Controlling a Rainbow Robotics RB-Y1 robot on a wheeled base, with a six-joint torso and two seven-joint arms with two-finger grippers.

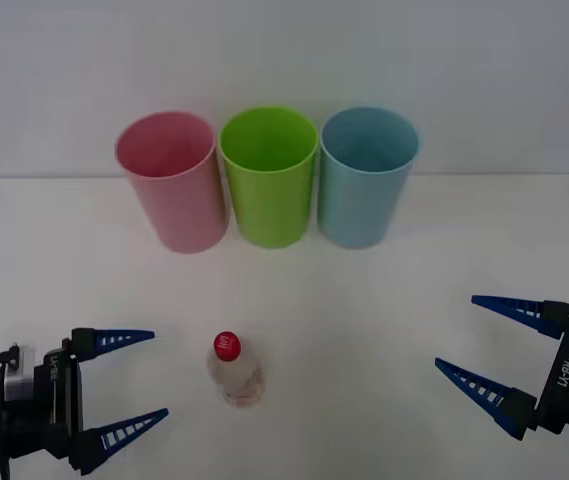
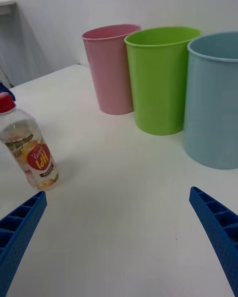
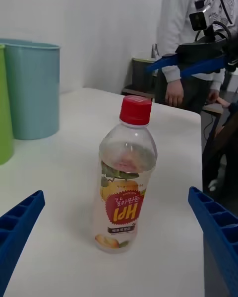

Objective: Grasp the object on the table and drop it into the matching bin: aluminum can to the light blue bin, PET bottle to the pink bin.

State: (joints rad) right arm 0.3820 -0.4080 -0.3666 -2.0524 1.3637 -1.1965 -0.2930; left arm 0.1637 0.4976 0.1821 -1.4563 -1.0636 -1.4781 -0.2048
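Item: bottle (image 1: 235,368), upright on the counter (image 1: 384,310), just ahead of our left hand (image 1: 122,387), fingers spread wide. Right hand (image 1: 492,346): also apart, idle, well off to the far side. Step: we centre the left hand on the label and close below the cap. Destination: pink bin (image 1: 171,180), far ahead.

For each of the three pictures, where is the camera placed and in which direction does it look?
Front view: above the arms, looking down at the table, bottle and three bins; both open hands show, left hand, right hand.
Right wrist view: on the right arm, toward the pink bin; its blue fingers show.
Left wrist view: on the left arm, facing the bottle.
All views share the bottle.
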